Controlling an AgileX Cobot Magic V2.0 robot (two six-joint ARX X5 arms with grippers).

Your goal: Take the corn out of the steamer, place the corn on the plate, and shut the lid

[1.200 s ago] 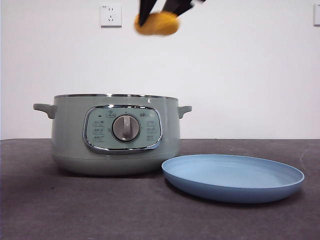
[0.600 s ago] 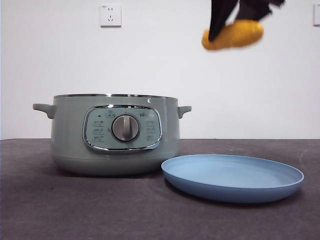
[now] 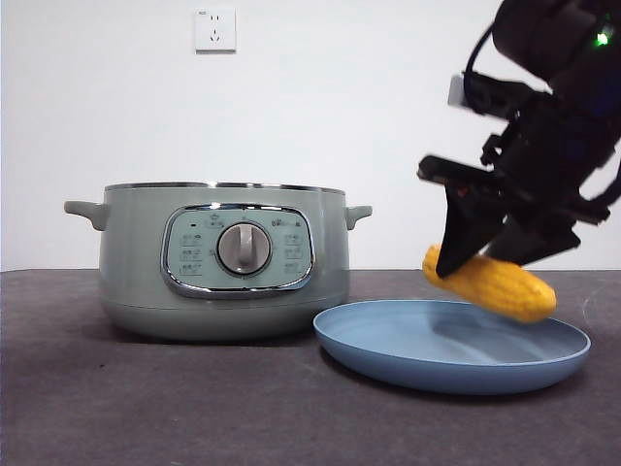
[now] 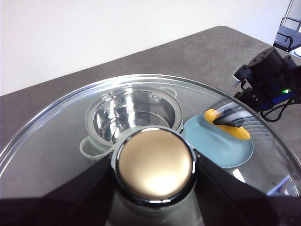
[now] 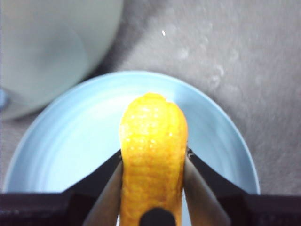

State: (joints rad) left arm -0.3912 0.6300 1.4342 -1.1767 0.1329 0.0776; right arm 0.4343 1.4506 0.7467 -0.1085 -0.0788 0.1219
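My right gripper (image 3: pixel 490 254) is shut on the corn (image 3: pixel 490 282) and holds it tilted just above the light-blue plate (image 3: pixel 388 354). In the right wrist view the corn (image 5: pixel 153 155) sits between the jaws over the plate (image 5: pixel 70 146). The sage-green steamer (image 3: pixel 146 262) stands open, left of the plate. My left gripper (image 4: pixel 154 165) is shut on the knob (image 4: pixel 154 164) of the glass lid (image 4: pixel 61 136) and holds it high above the steamer (image 4: pixel 134 113). Through the lid I see the plate (image 4: pixel 207 141) and corn (image 4: pixel 228 125).
A white wall socket (image 3: pixel 214 28) is on the back wall. The dark grey tabletop (image 3: pixel 194 408) runs in front of the steamer and plate. A corner of the steamer (image 5: pixel 47 52) shows beside the plate in the right wrist view.
My right gripper has carried the corn from high above the steamer rightward and down to just above the plate. The steamer and plate have not moved.
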